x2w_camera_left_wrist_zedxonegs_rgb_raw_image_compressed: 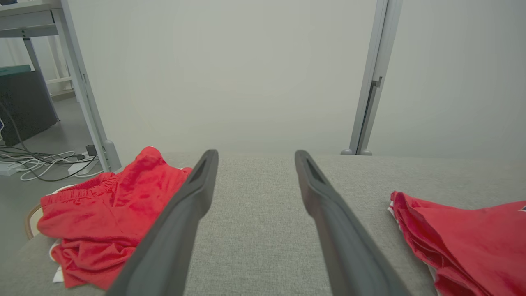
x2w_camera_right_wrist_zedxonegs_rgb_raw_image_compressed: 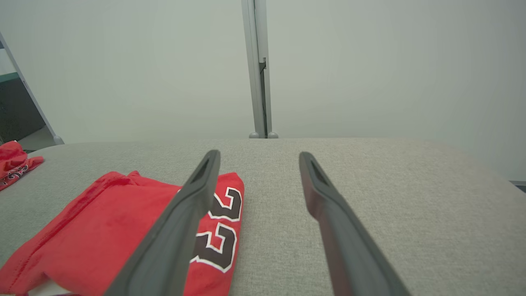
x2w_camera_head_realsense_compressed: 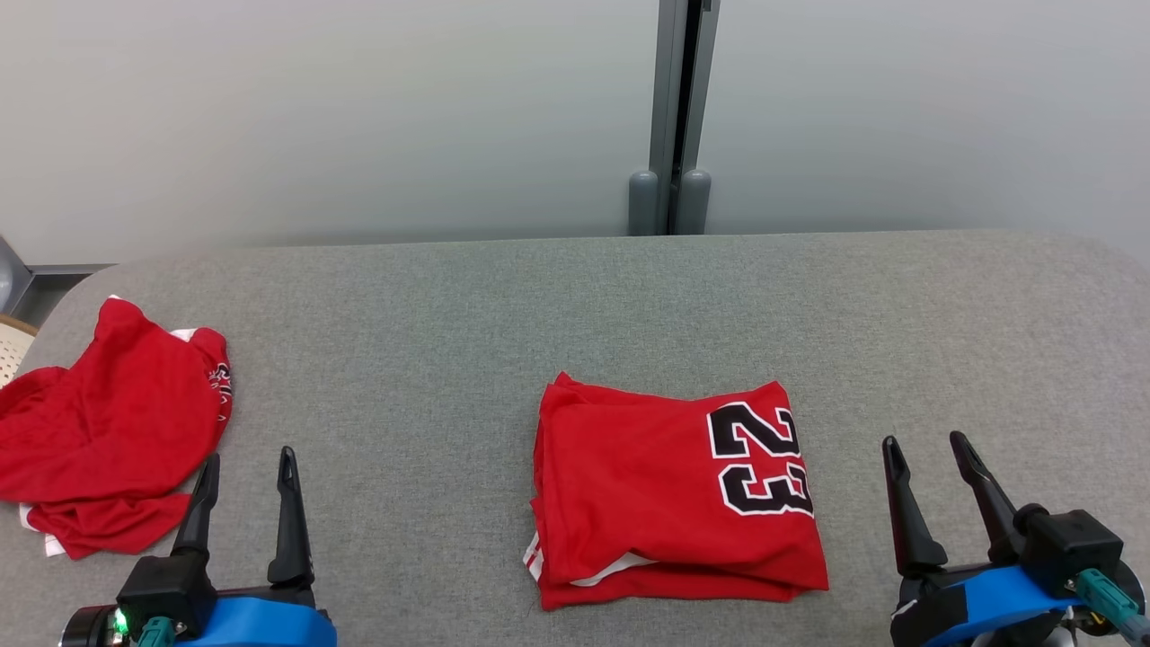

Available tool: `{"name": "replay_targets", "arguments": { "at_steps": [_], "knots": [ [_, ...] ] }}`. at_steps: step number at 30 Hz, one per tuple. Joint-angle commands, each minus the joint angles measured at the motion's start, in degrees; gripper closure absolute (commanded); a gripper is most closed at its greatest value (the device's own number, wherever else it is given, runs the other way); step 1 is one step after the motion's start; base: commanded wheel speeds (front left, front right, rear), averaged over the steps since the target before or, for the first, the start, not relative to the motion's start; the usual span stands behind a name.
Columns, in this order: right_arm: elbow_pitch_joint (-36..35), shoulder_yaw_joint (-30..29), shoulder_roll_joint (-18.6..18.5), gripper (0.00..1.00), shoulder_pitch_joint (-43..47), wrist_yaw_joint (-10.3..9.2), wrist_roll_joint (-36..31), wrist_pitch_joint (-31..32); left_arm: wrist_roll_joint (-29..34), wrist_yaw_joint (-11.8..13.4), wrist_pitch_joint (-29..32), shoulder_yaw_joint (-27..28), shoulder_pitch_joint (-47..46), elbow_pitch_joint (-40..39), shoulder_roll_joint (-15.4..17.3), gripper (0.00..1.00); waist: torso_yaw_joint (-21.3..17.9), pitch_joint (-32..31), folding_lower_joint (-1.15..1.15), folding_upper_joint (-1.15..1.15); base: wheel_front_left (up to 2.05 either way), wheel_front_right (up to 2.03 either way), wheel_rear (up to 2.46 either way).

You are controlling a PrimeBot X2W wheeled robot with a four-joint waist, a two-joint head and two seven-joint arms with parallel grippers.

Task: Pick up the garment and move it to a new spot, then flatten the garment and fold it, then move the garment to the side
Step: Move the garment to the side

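A red garment [x2w_camera_head_realsense_compressed: 674, 494] with a black "23" lies folded into a rough square on the middle of the grey table [x2w_camera_head_realsense_compressed: 449, 359]; it also shows in the left wrist view [x2w_camera_left_wrist_zedxonegs_rgb_raw_image_compressed: 464, 238] and the right wrist view [x2w_camera_right_wrist_zedxonegs_rgb_raw_image_compressed: 102, 230]. My left gripper [x2w_camera_head_realsense_compressed: 250, 460] is open over the front left of the table, nothing between its fingers [x2w_camera_left_wrist_zedxonegs_rgb_raw_image_compressed: 255, 156]. My right gripper [x2w_camera_head_realsense_compressed: 925, 445] is open at the front right, just right of the folded garment, and empty [x2w_camera_right_wrist_zedxonegs_rgb_raw_image_compressed: 259, 156].
A second red garment [x2w_camera_head_realsense_compressed: 108, 431] lies crumpled at the table's left edge, just left of my left gripper [x2w_camera_left_wrist_zedxonegs_rgb_raw_image_compressed: 111, 213]. A pale wall with a grey post [x2w_camera_head_realsense_compressed: 672, 117] stands behind the table. Cables [x2w_camera_left_wrist_zedxonegs_rgb_raw_image_compressed: 41, 162] lie on the floor beyond the left edge.
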Motion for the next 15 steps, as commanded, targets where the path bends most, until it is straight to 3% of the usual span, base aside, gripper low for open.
{"name": "replay_targets", "arguments": {
  "at_steps": [1,15],
  "knots": [
    [-0.23,-0.13,0.23,0.00,0.45,0.01,-0.43,0.18,0.45,-0.24,-0.25,0.22,-0.52,0.10,-0.03,0.00,-0.02,0.02,0.00,0.00,0.00,0.00,0.00],
    [0.28,0.02,0.38,0.00,-0.31,0.01,-0.47,1.12,0.80,-0.71,-0.25,0.95,-0.60,0.43,-0.43,0.00,-0.33,0.16,0.00,0.00,0.00,0.00,0.00]
  ]
}}
